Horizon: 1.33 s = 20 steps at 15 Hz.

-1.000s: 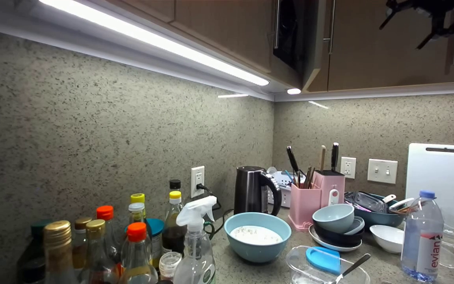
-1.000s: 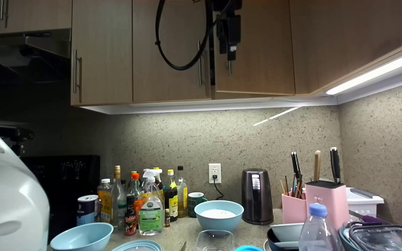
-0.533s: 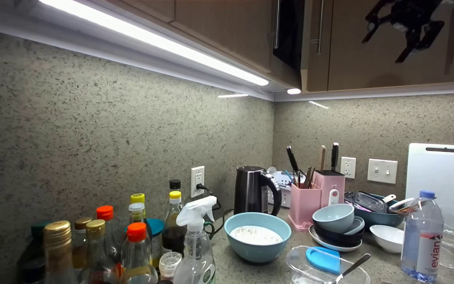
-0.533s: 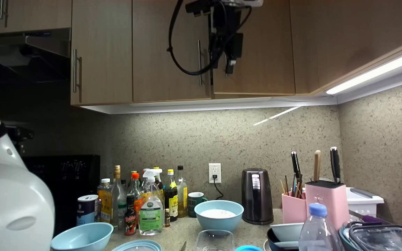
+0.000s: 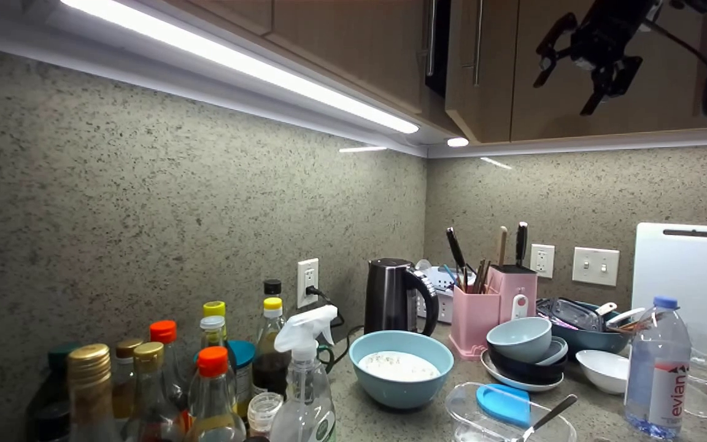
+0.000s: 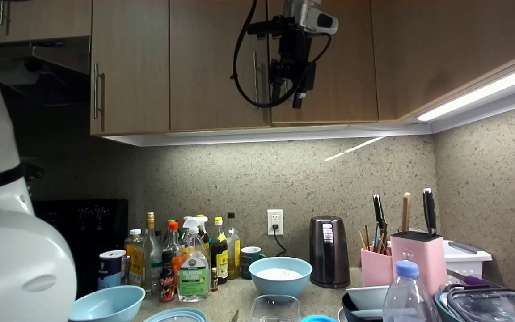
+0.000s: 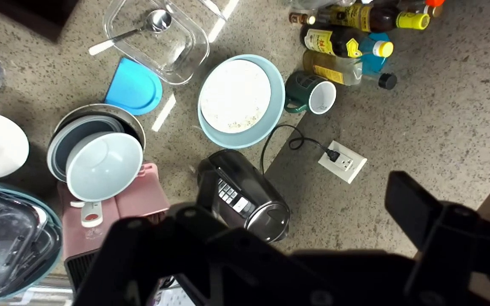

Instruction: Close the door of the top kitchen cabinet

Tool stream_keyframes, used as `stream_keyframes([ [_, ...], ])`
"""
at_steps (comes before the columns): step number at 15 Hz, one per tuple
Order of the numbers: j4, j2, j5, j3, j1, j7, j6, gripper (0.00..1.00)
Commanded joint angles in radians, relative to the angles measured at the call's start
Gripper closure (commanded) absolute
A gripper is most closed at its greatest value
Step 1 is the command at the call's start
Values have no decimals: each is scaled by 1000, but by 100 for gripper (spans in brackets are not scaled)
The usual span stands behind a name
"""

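Observation:
The door (image 5: 482, 80) is a brown panel with a slim bar handle; it also shows in an exterior view (image 6: 333, 80). It stands partly open, with a dark gap along its free edge. The top kitchen cabinet (image 6: 219, 67) runs along the wall, and its front also shows in an exterior view (image 5: 359, 43). My gripper (image 5: 562, 98) is open and empty, in front of the cabinets. In an exterior view the gripper (image 6: 286, 100) overlaps the door's handle; whether it touches the door cannot be told. In the wrist view its fingers (image 7: 304, 187) are spread; the door is not clearly visible there.
Below are a black kettle (image 6: 330, 252), a blue bowl (image 6: 280, 273), several bottles (image 6: 195, 250), a spray bottle (image 5: 304, 374), a pink knife block (image 6: 418, 255) and stacked bowls (image 5: 528, 341). A cable (image 6: 239, 89) loops beside the gripper. A light strip (image 5: 249, 64) lines the cabinet underside.
The door has swung further inward and its dark gap has narrowed. My gripper has moved down and toward the cabinet wall, staying open. The counter items have not moved.

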Motion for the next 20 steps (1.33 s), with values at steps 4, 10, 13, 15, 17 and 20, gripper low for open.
stream_keyframes([
  [4, 185, 128, 2, 27, 50, -199, -123, 0],
  [10, 194, 136, 3, 52, 45, -144, -87, 0],
  [13, 257, 199, 50, 61, 61, -192, -14, 0],
  [15, 329, 249, 63, 79, 74, -213, 23, 0],
  [17, 403, 301, 73, 100, 86, -220, 50, 0],
  [20, 481, 359, 80, 118, 109, -223, 86, 0],
])
